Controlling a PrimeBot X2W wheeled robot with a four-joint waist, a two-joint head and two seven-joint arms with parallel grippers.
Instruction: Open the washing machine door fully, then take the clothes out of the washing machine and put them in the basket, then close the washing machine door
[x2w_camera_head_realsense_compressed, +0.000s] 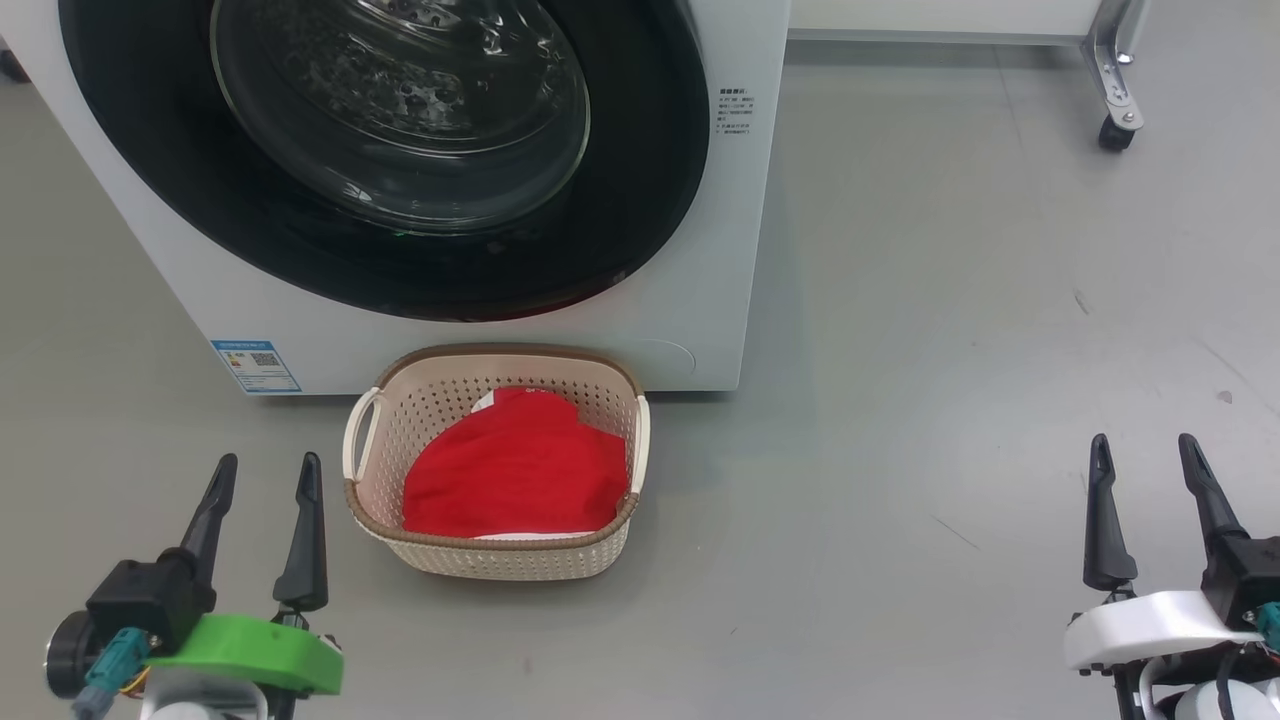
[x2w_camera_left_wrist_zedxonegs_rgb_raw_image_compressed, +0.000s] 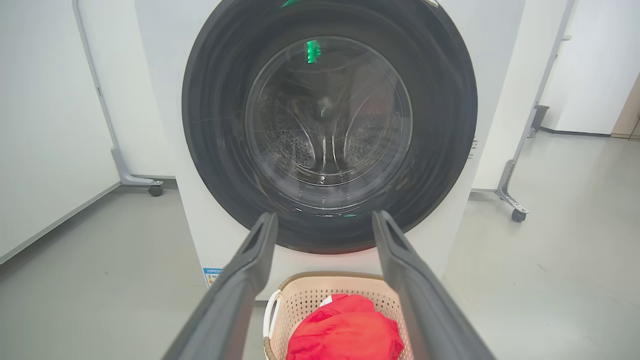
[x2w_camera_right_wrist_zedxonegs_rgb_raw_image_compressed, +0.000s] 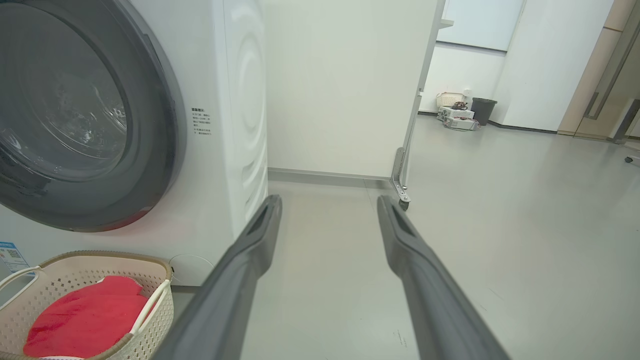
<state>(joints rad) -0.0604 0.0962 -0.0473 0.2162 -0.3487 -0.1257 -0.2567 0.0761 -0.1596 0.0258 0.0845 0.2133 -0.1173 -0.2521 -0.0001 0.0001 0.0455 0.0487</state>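
Jaws apart and empty on left gripper (x2w_camera_head_realsense_compressed: 270, 460) and right gripper (x2w_camera_head_realsense_compressed: 1143, 442). Cream perforated plastic basket (x2w_camera_head_realsense_compressed: 500, 352) on grey floor (x2w_camera_head_realsense_compressed: 900, 400), near left gripper, holds red fabric clothes (x2w_camera_head_realsense_compressed: 515, 465). Just behind: white front-loading washing machine (x2w_camera_head_realsense_compressed: 735, 250), black-rimmed round glass door (x2w_camera_head_realsense_compressed: 645, 200) shut.

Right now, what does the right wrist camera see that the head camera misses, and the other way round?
Right wrist view: the ribbed side of the washing machine, plus a dark bin far across the room. Head view: the left gripper, open, on its green mount. Both: the closed door, the basket holding red clothes, and the open right gripper.
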